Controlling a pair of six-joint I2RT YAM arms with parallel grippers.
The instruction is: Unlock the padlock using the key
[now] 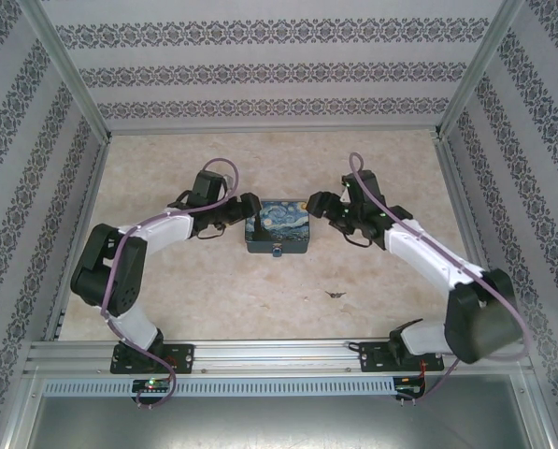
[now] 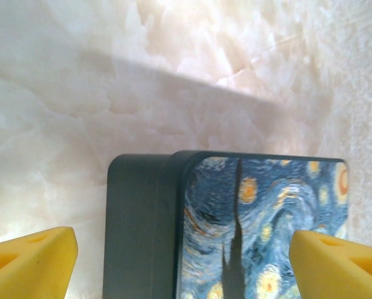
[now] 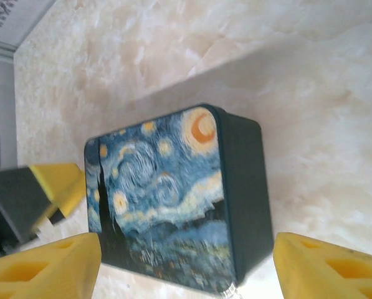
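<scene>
Padlock (image 1: 277, 251) was a tiny blue-teal speck on the near face of the tin box (image 1: 279, 224), too small to make out the shackle. It sat between the two grippers, a little closer to the bases than either. Key (image 1: 335, 295) was a thin, dark brownish sliver lying flat on the marble table (image 1: 213, 299), well apart from the box, on the base side of the right gripper (image 3: 186, 268), untouched. Left gripper (image 2: 182, 268) was spread wide, straddling one end of the box. Right gripper was likewise spread, box lid between its yellow fingers (image 3: 42, 268). Both were empty.
</scene>
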